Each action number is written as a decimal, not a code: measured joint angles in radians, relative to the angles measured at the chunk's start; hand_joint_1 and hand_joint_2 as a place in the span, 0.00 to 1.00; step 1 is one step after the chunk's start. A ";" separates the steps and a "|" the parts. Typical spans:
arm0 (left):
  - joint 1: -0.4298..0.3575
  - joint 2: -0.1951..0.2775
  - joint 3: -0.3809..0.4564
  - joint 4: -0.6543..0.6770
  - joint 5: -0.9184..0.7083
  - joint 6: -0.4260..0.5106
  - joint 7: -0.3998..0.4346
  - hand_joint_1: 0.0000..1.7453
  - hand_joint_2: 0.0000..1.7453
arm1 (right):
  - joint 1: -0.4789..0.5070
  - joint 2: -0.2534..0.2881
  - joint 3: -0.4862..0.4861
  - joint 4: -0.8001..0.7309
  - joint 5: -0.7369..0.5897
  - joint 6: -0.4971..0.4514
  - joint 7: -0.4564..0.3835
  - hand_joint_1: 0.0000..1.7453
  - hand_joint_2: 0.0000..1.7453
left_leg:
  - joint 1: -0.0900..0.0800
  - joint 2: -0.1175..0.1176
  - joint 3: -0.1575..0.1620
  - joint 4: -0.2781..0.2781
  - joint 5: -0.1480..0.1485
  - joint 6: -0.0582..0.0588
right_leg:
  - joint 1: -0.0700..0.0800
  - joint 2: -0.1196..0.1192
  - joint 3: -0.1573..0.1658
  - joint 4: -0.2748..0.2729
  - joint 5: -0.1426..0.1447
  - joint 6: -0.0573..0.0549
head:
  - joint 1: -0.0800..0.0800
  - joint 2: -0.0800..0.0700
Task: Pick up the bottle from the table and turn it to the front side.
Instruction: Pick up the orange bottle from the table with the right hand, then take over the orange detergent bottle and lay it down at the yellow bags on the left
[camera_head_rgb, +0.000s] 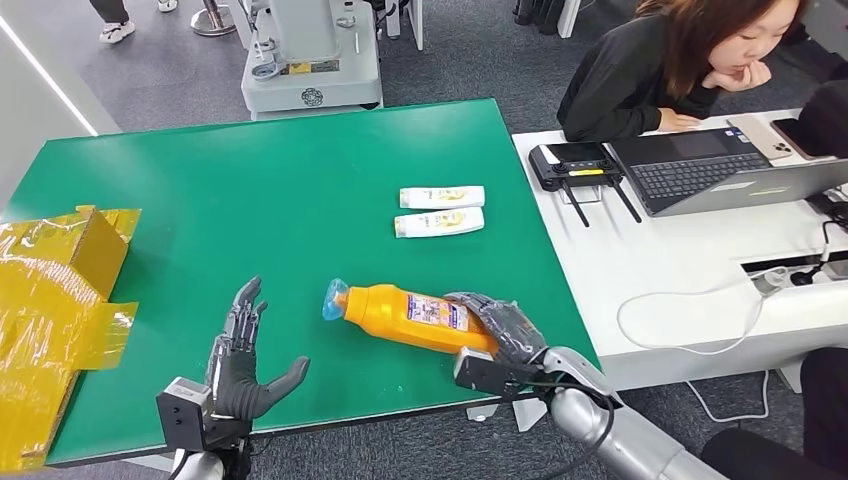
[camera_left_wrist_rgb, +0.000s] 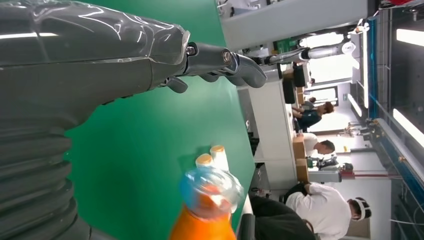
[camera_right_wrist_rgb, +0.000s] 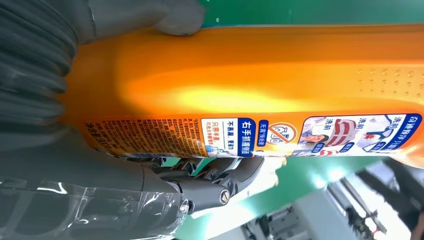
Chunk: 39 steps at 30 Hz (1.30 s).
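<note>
Bottle (camera_head_rgb: 412, 316) — glossy orange plastic, printed paper-like label, clear bluish cap; dimpled patch on its side in the right wrist view. Right hand (camera_head_rgb: 505, 328) — matt grey cover under shiny clear film. Table (camera_head_rgb: 250, 180) — matt green, smooth. Box (camera_head_rgb: 60, 300) at the table's left edge — glossy yellow tape.

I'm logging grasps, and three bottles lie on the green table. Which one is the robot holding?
The orange bottle, near the table's front edge: the right hand grips its base. The two white bottles lie side by side farther back, untouched.
</note>
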 joint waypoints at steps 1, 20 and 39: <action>-0.004 0.000 0.003 -0.001 -0.004 0.002 -0.001 0.00 1.00 | 0.028 -0.002 -0.014 -0.026 -0.006 -0.012 -0.003 1.00 1.00 | 0.000 0.000 0.000 0.000 0.000 0.000 | 0.000 0.000 0.000 0.000 0.000 0.000 | 0.000 0.000; -0.148 0.006 0.047 0.002 0.012 0.037 0.000 0.00 1.00 | 0.418 0.087 -0.190 -0.348 -0.194 -0.380 -0.138 1.00 1.00 | 0.000 0.000 -0.001 0.000 0.000 0.000 | 0.000 0.000 -0.001 0.000 -0.001 0.001 | 0.000 0.000; -0.325 0.009 0.089 0.062 -0.071 -0.009 0.047 0.00 1.00 | 0.385 0.219 -0.540 -0.457 -0.276 -0.249 -0.322 1.00 1.00 | 0.000 0.002 -0.001 0.000 0.000 0.000 | 0.000 0.002 -0.001 0.000 0.001 0.001 | 0.000 0.000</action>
